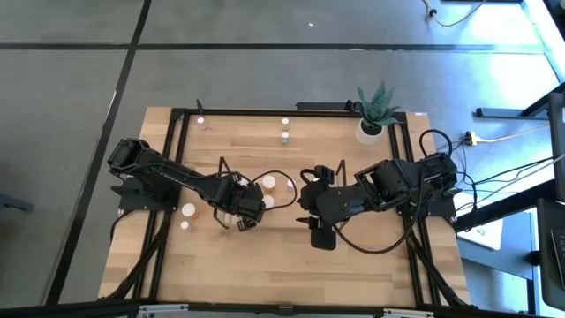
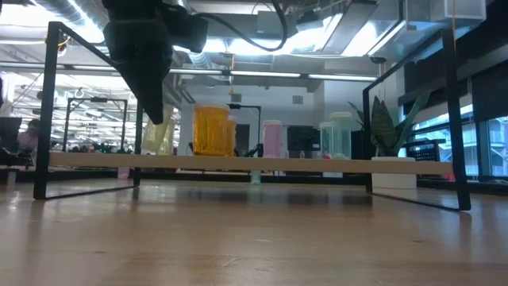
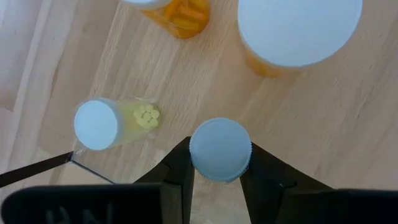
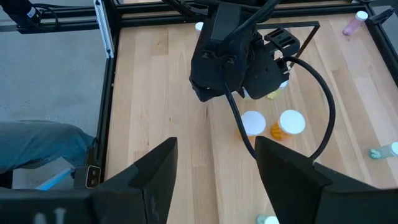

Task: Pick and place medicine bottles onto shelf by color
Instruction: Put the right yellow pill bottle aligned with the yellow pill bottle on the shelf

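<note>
Left gripper (image 3: pixel 219 163) clamped a white-capped bottle (image 3: pixel 220 149) beside the yellow bottle (image 3: pixel 115 122); placement step looked underway, release next. Right gripper (image 4: pixel 214 163) waited, fingers partly open.

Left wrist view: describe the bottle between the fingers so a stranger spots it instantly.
On the wooden table, find the left gripper. Its held bottle shows only a white cap, pinched between fingers; the yellow bottle and orange bottles nearby stand free.
</note>
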`<action>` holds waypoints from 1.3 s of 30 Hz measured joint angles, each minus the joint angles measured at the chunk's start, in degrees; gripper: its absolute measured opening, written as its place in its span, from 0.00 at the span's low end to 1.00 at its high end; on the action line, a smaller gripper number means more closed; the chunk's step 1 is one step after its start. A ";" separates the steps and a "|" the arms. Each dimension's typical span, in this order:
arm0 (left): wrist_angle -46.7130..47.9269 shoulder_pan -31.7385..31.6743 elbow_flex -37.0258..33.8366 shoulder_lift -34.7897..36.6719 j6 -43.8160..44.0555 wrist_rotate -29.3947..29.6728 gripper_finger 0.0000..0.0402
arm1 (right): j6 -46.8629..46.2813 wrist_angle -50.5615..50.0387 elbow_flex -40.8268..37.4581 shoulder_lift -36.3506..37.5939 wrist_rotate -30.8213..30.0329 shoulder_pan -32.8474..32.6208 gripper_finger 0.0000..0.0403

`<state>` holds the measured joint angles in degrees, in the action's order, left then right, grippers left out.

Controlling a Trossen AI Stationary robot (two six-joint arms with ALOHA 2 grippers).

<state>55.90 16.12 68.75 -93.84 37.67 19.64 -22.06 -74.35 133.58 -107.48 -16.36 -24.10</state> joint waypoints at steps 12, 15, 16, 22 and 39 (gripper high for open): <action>0.22 0.00 -0.02 0.00 0.94 0.62 0.28 | 0.00 0.00 0.00 0.00 0.00 -0.01 0.54; 0.22 0.02 -0.02 0.00 1.14 0.72 0.29 | 0.00 0.00 0.00 0.00 0.00 0.00 0.54; 0.22 0.02 -0.02 0.00 1.24 0.72 0.29 | 0.02 0.00 0.00 0.00 0.00 0.00 0.54; 0.31 0.02 -0.02 0.00 2.34 0.70 0.29 | 0.01 0.00 0.00 0.00 0.01 -0.01 0.54; 0.53 0.02 -0.02 0.00 2.67 0.69 0.39 | 0.02 -0.01 0.00 0.00 0.00 -0.01 0.54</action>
<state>56.43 16.14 68.73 -93.84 40.34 20.33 -22.04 -74.36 133.58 -107.48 -16.36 -24.10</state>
